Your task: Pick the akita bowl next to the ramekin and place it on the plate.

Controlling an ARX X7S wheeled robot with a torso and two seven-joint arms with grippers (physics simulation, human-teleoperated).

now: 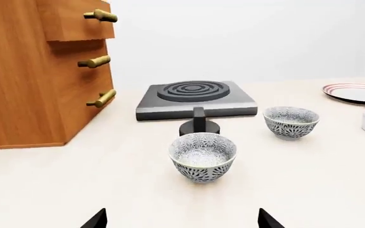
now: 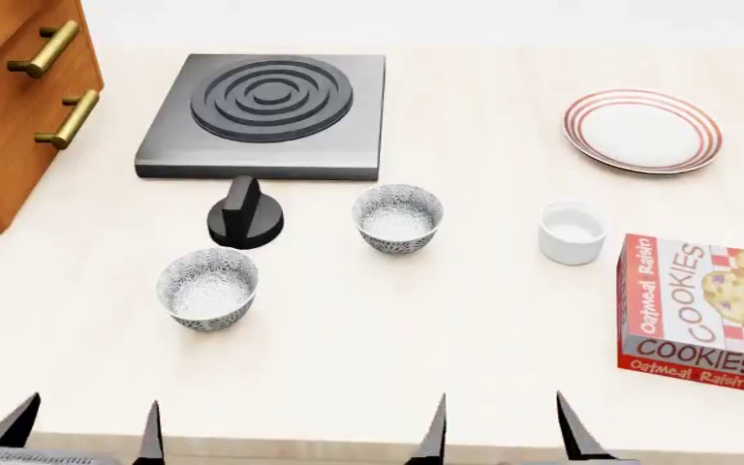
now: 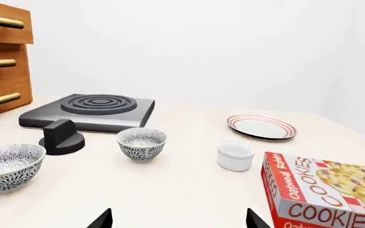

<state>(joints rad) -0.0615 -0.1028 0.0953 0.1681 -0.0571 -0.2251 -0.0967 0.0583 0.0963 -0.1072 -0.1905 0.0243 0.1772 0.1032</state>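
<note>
A pale cream counter runs out to a white wall, with everything still resting on it. Nearest the robot, both grippers hang at the front edge: the left gripper (image 2: 85,428) and the right gripper (image 2: 500,426) each show two dark fingertips spread well apart, with nothing between them. Just beyond the left one sits the other patterned bowl (image 2: 208,288), a decoy. Farther in and toward the middle stands the akita bowl (image 2: 398,218), upright, with the black knob (image 2: 245,215) on one side and the ramekin (image 2: 572,232) well apart on the other. The bowl lies ahead of the right gripper and slightly to its left, and I judge that arm the nearer one. A cookie box (image 2: 701,312) sits by the ramekin. Farthest back are the hob (image 2: 268,114) and the plate (image 2: 642,130), beyond the ramekin.
</note>
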